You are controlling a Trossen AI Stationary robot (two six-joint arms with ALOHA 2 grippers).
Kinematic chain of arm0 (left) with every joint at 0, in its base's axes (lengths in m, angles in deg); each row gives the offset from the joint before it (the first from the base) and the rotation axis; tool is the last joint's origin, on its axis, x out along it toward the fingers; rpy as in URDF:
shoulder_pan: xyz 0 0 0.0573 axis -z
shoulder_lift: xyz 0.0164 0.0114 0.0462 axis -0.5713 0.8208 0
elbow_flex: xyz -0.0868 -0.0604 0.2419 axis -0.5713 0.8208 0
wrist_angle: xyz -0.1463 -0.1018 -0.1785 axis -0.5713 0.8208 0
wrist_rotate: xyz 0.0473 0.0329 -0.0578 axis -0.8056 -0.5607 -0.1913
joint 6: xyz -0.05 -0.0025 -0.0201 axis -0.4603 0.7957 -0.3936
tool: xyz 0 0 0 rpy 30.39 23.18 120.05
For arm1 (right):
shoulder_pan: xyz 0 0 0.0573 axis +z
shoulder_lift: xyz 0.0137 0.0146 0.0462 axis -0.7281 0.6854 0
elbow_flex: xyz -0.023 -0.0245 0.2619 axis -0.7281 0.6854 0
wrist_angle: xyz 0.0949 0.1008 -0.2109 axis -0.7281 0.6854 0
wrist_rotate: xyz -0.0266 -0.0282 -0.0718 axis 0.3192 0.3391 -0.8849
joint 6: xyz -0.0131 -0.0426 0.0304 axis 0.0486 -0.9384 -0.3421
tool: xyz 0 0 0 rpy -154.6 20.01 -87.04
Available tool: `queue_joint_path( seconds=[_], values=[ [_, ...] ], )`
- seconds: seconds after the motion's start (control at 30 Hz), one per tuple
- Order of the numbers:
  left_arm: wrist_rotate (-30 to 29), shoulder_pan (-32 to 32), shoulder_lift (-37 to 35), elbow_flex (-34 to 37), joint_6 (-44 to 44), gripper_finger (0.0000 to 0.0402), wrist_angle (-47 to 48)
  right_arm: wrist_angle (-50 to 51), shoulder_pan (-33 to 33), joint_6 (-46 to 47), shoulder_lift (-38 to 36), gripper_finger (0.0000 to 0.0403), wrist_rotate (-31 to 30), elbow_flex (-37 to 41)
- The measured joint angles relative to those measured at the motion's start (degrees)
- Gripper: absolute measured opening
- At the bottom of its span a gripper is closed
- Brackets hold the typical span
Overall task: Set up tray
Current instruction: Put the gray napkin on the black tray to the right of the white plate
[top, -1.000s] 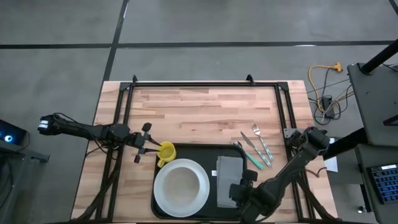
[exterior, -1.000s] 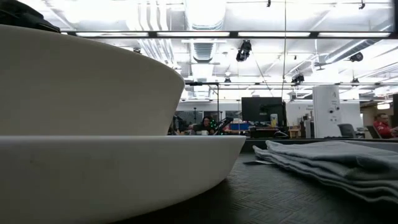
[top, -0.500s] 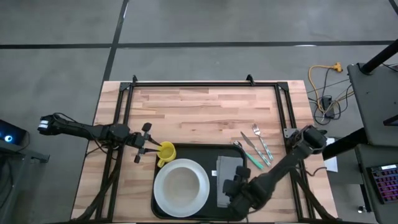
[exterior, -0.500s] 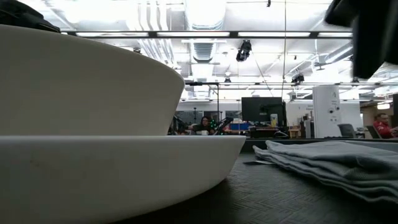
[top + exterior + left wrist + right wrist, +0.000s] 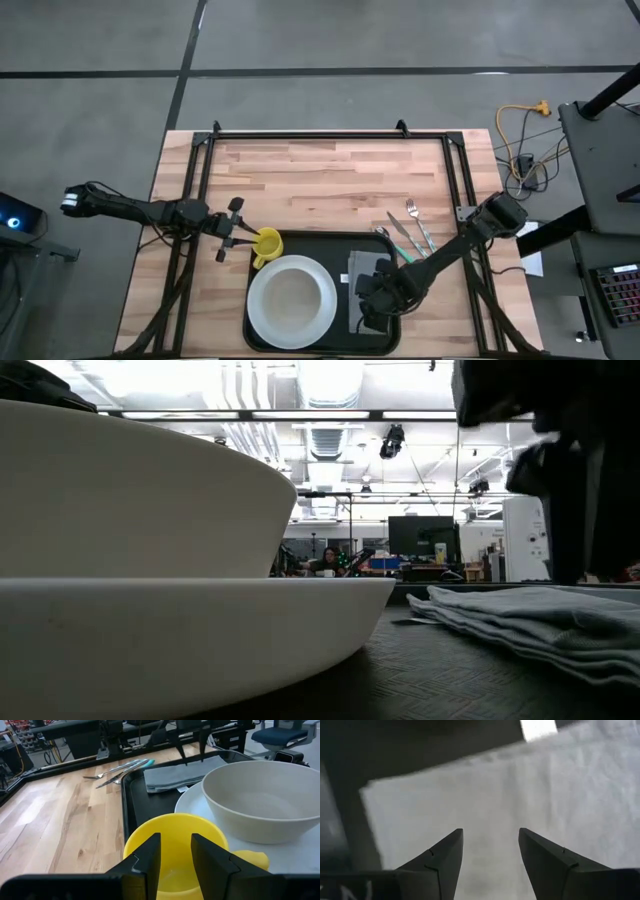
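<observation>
Napkin [image 5: 366,285] placement looks like the step in hand: the right gripper [image 5: 490,851] hangs directly over the grey folded cloth with its fingers part open and nothing between them. The next move probably calls for a straight descent and a pinch on the fabric, or a retreat if it already lies well. The tray [image 5: 320,240], flat, black and low-rimmed, sits beneath that gripper. The left gripper [image 5: 175,852] hovers part open by the yellow cup [image 5: 175,845] at the tray's corner.

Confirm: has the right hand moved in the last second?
Yes. The right hand came down over the grey napkin, toward the plate.
</observation>
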Motion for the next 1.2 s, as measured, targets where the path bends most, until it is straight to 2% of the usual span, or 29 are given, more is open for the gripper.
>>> queue_joint_path(
  seconds=[0.23, 0.57, 1.0, 1.2],
  values=[
    [0.00, 0.01, -0.02, -0.02, 0.00, 0.0094, 0.00, -0.11, -1.03, 0.13, -0.06, 0.0185, 0.25, 2.87],
    [0.00, 0.01, -0.04, -0.04, 0.00, 0.0094, -0.01, -10.30, -5.67, -4.78, -0.76, 0.0185, 8.24, 8.38],
    [0.00, 0.01, 0.00, -0.02, 0.00, 0.0094, 0.00, -9.60, -6.74, -8.55, -0.65, 0.0185, 8.82, 8.58],
    [0.00, 0.01, 0.00, -0.02, 0.00, 0.0094, 0.00, -5.58, -6.78, -9.97, -0.87, 0.0185, 8.12, 6.22]
  ],
)
